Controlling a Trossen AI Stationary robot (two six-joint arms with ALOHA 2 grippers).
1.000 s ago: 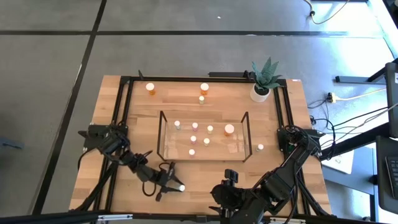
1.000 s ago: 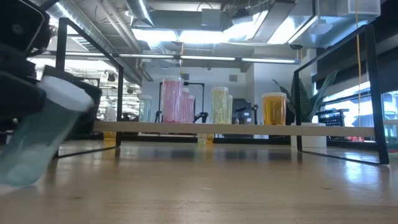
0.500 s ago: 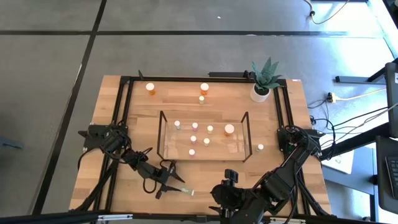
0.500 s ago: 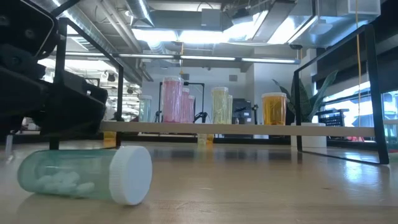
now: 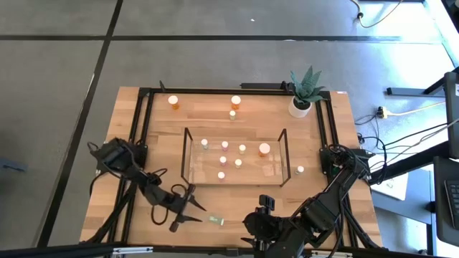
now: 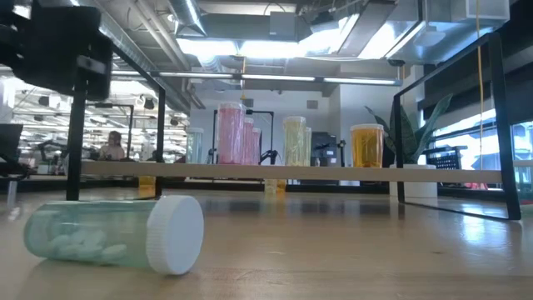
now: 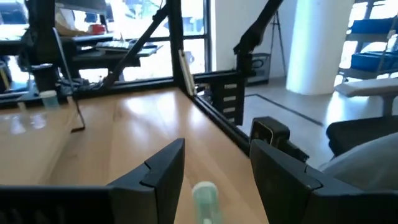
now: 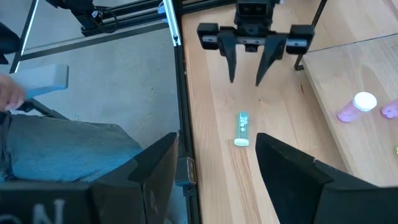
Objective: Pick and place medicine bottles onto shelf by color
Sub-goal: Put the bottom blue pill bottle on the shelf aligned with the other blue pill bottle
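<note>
A greenish bottle (image 5: 216, 220) is seen lying on its side on the table (image 5: 165, 129), just beyond the left gripper (image 5: 192, 213), whose fingers are spread and empty. The right gripper (image 8: 214, 180) is held open, empty.

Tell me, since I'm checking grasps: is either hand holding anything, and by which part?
Nothing is held. The left hand is open, apart from the greenish white-capped bottle lying on the wooden table. The right hand is open too.
</note>
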